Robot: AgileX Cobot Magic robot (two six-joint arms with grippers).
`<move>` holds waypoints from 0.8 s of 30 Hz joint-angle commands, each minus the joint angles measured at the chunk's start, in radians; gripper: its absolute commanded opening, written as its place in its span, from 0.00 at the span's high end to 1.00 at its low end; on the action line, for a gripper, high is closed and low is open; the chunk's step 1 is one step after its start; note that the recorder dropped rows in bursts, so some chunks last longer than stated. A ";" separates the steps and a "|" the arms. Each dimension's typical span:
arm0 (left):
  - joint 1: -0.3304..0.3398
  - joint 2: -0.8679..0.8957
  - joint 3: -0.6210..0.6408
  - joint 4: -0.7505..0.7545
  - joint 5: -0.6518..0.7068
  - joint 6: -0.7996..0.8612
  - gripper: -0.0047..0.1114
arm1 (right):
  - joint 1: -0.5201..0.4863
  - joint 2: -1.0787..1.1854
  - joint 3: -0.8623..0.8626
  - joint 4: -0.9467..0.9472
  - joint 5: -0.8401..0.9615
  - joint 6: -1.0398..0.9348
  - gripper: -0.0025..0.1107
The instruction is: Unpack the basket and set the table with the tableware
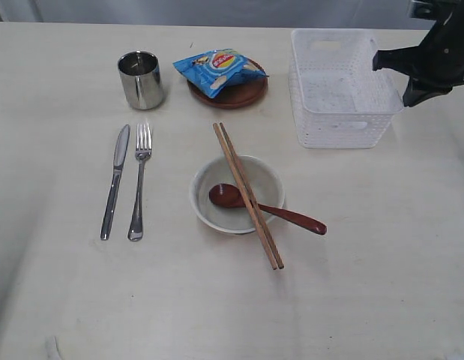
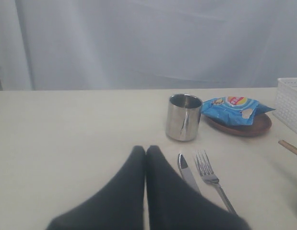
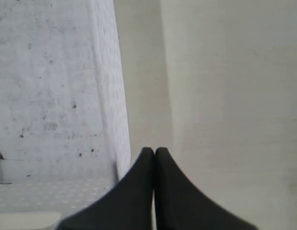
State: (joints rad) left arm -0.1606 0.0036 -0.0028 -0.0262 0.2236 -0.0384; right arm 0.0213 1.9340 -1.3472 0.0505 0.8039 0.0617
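chopsticks [image 1: 247,196] lie across bowl [image 1: 209,216]; spoon [image 1: 288,216] rests in it.

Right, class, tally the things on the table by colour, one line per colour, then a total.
Silver: 3 (knife, fork, cup)
Brown: 4 (spoon, 2 chopsticks, plate)
White: 2 (bowl, basket)
Blue: 1 (bag)
Total: 10
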 commanded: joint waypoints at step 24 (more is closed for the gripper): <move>-0.001 -0.004 0.003 -0.005 -0.011 0.000 0.96 | 0.105 -0.517 0.158 0.255 -0.264 -0.377 0.98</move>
State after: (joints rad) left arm -0.1606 0.0036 -0.0028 -0.0262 0.2236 -0.0384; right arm 0.0800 1.5545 -1.2855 0.2766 0.6424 -0.2578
